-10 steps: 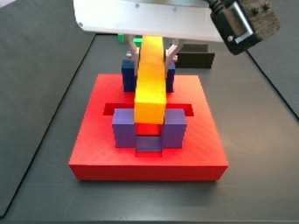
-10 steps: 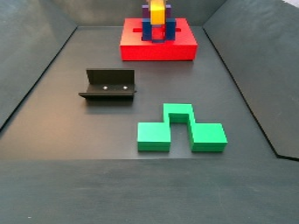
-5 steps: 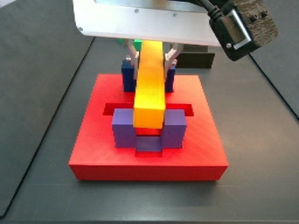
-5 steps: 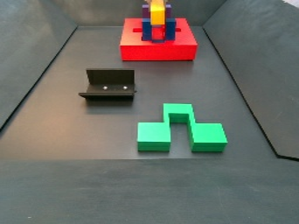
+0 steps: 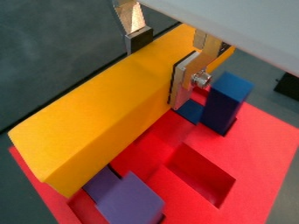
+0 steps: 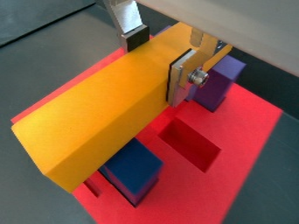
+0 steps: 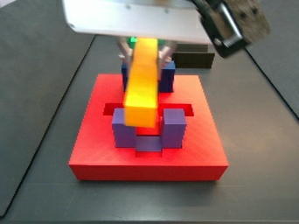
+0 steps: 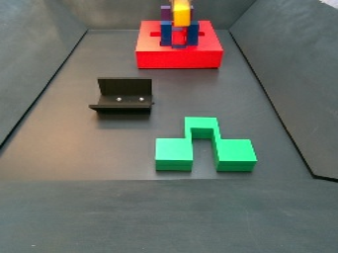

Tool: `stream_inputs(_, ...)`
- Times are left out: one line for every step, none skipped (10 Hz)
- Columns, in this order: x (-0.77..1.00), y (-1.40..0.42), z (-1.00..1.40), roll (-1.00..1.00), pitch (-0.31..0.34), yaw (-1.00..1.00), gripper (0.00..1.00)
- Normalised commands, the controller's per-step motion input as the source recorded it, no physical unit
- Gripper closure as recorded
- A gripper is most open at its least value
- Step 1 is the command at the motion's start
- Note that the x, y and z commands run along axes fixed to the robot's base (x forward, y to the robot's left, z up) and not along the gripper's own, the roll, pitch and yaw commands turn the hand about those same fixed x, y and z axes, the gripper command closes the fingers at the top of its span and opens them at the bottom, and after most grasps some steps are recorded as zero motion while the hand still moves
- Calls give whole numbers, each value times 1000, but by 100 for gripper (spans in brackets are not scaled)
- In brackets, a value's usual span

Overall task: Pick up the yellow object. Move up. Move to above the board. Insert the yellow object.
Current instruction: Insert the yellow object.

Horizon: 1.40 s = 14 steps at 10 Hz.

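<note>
Silver finger plates with dark pads [image 5: 184, 77] are clamped on the two long faces of the yellow object [image 5: 100, 118], one plate on each side, gripping near the middle of the bar so that both ends run out past the grip. The gripper [image 6: 159, 57] sits over the board [image 6: 239, 140], in the upper middle of both wrist views; in a side view the gripper [image 7: 143, 51] hangs at the upper centre of the frame, under the white wrist housing.

Position of the part: the yellow object [image 7: 142, 80] lies lengthwise above the centre of the board [image 7: 93, 140], passing above the purple posts [image 7: 124, 128] at the near end and the blue posts [image 7: 170, 74] at the far end. It appears to stand clear of the recessed slot [image 6: 191, 144]; whether its underside touches any post cannot be told.

Recommendation for the insertion step: keep the bar level and parallel to the post rows, centre it between the pairs, then lower straight and slowly. Any yaw would likely catch an edge on a post. Judged late in the task; release only once seated.

Elsewhere, lower in a side view, the fixture [image 8: 123, 95] and green block [image 8: 204, 145] lie well apart from the board.
</note>
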Motion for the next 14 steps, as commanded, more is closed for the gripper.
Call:
stream_inputs(-289,-154,54,0,-74,-34,100)
stream_inputs(0,-214,-63,64,-11,0,100)
stream_inputs(183,-209,-86,56,0,43,100)
stream_inputs(391,-106,0,0,43,0,100)
stream_inputs(500,-106,137,0,73,0,100)
stream_inputs(249,-46,0,23,64,9,100)
stream_inputs(0,-63,-94,141,11,66,100)
stream_inputs(0,-14,-186,160,9,0,100)
stream_inputs(0,0,-203,163,19,0,100)
stream_inputs(0,14,-197,204,31,0,100)
stream_inputs(0,31,-157,244,51,0,100)
stream_inputs(0,0,-140,226,47,0,100)
stream_inputs(0,0,-117,227,51,0,100)
stream_inputs(0,0,-89,213,46,0,100)
